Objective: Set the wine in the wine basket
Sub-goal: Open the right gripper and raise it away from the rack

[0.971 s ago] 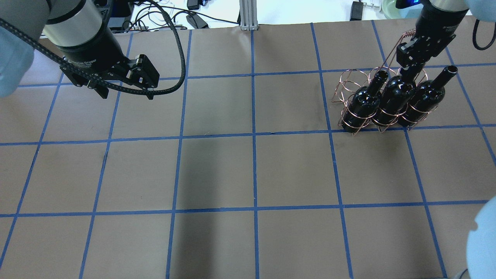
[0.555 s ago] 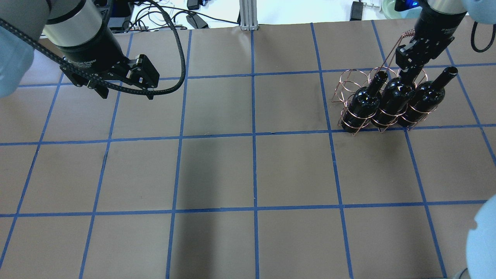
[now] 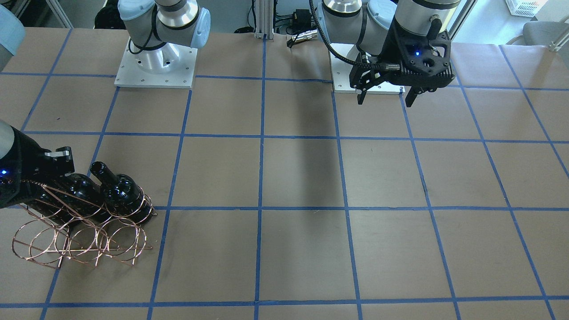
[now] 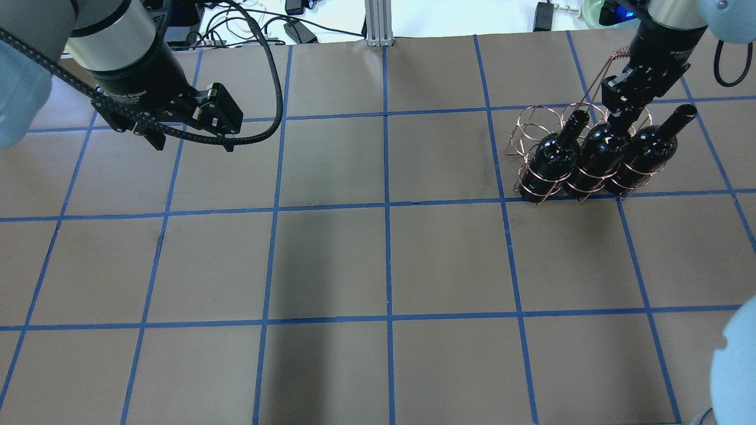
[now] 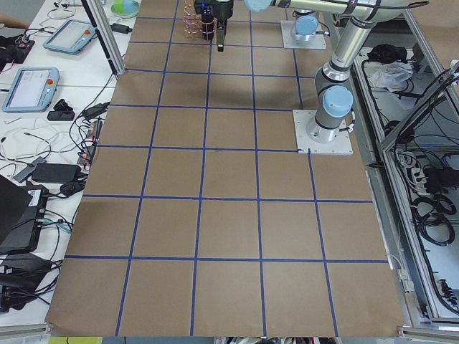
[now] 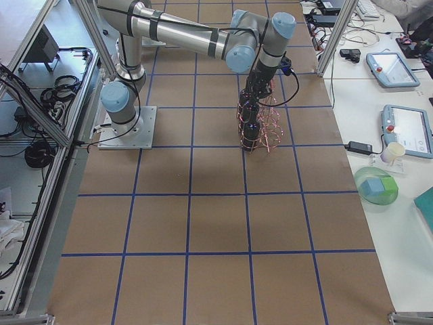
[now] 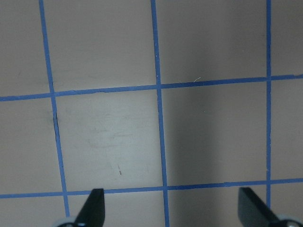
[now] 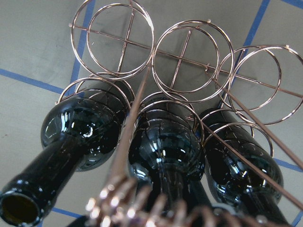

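Wine [image 4: 596, 156] seated in the middle cell of the wine basket [image 8: 125, 42]; right gripper [image 4: 621, 115] at its neck.
Wine lies tilted, base toward the robot, touching the flanking bottles [image 4: 546, 165] on both sides; left gripper [image 4: 194, 146] hovers over bare table [image 4: 378, 260], well apart, jaws spread and empty; right gripper covers the wine's neck, just beside the handle [image 4: 617, 54]; whether its jaws clamp the neck cannot be told; risk: a retreat with jaws not fully parted would drag the bottle out or tip the light rack; a finger could snag the handle wires.
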Controlling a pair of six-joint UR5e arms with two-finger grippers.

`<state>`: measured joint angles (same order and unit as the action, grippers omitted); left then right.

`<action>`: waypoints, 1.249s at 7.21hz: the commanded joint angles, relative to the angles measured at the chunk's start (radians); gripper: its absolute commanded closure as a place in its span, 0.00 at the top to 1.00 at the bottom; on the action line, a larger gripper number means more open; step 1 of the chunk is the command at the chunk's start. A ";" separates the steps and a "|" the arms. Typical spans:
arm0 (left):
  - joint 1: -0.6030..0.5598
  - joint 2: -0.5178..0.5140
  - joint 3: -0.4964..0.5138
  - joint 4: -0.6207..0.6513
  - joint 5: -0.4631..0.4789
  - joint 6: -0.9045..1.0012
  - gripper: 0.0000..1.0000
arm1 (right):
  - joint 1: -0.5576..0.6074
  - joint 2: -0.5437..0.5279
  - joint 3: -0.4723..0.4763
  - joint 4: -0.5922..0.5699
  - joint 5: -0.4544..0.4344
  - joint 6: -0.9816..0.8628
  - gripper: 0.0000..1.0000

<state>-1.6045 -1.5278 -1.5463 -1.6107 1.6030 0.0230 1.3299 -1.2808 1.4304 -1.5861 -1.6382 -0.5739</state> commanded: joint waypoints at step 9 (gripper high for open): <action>0.000 0.000 0.000 0.002 0.003 0.000 1.00 | 0.006 -0.235 -0.004 0.018 -0.013 0.180 0.95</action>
<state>-1.6045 -1.5268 -1.5462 -1.6092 1.6061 0.0230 1.3313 -1.4829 1.4258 -1.5697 -1.6708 -0.4993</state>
